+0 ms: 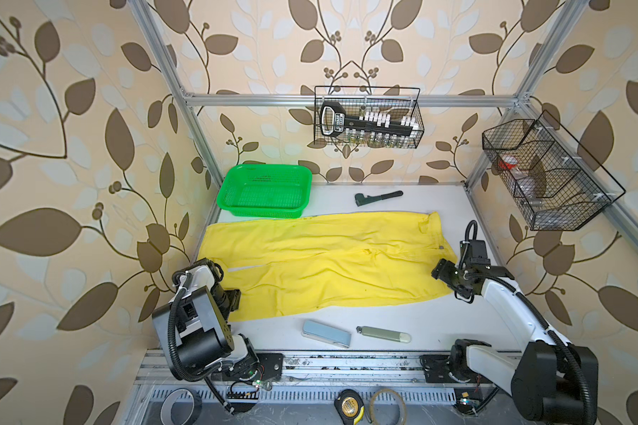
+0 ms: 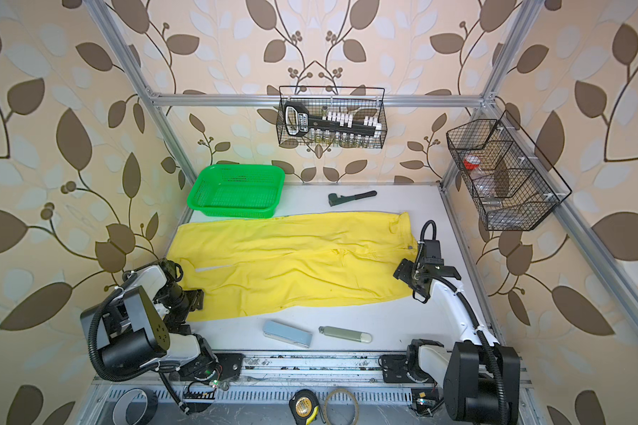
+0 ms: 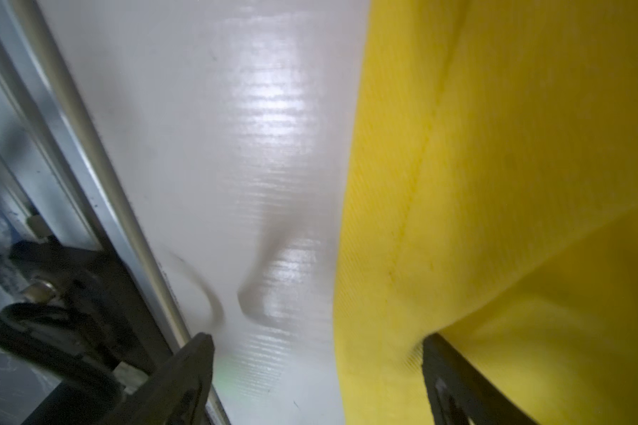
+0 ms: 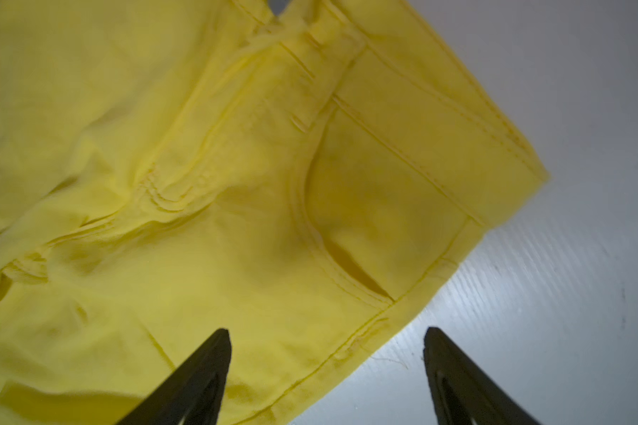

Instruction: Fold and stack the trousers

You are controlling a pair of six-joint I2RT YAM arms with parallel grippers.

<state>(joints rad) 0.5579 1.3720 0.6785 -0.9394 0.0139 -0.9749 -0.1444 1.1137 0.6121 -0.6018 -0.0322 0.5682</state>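
The yellow trousers [image 1: 328, 261] [image 2: 295, 257] lie spread flat across the white table [image 1: 420, 320], waistband to the right and both legs running left. My left gripper [image 1: 233, 298] [image 3: 316, 337] is at the near leg's end, open, its jaws straddling the cloth's edge [image 3: 457, 220] with one fingertip over bare table. My right gripper [image 1: 441, 272] [image 4: 325, 330] hangs open over the near corner of the waistband. The side seam and a pocket [image 4: 365, 220] lie just ahead of its jaws. Neither gripper pinches the cloth.
A green mesh basket [image 1: 262, 212] stands at the back left, touching the far leg. A black wrench [image 1: 378, 197] lies behind the trousers. A blue-grey case [image 1: 326, 333] and a pale green tube [image 1: 383, 334] lie in front. Wire baskets [image 1: 369, 117] hang on the walls.
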